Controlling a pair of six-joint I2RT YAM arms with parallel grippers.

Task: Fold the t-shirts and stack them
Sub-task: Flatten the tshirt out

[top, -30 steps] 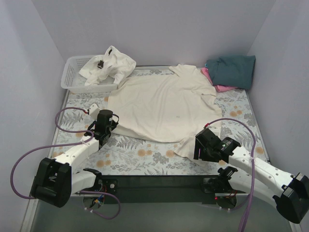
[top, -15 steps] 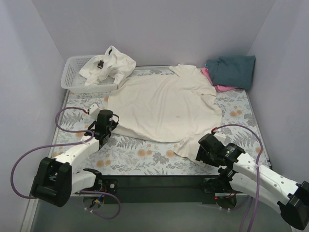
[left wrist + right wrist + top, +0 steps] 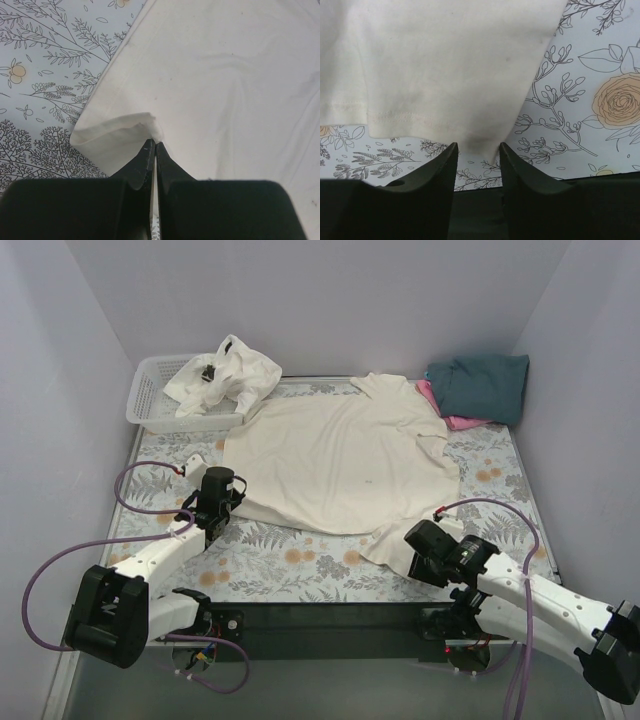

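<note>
A cream t-shirt (image 3: 345, 460) lies spread flat on the floral table. My left gripper (image 3: 225, 502) is shut on its near left hem corner, which shows pinched between the fingertips in the left wrist view (image 3: 155, 145). My right gripper (image 3: 408, 545) is open, its jaws either side of the near right corner of the shirt (image 3: 445, 75), which lies on the table. A dark teal t-shirt (image 3: 480, 385) sits folded on a pink one (image 3: 455, 420) at the back right. Another cream t-shirt (image 3: 225, 375) lies crumpled over the basket.
A white lattice basket (image 3: 155, 400) stands at the back left corner. Grey walls close in the table on three sides. The table's near edge (image 3: 330, 605) runs just behind both grippers.
My right gripper has moved back and down toward the near edge, to the shirt's near right corner. The left arm has not moved.
</note>
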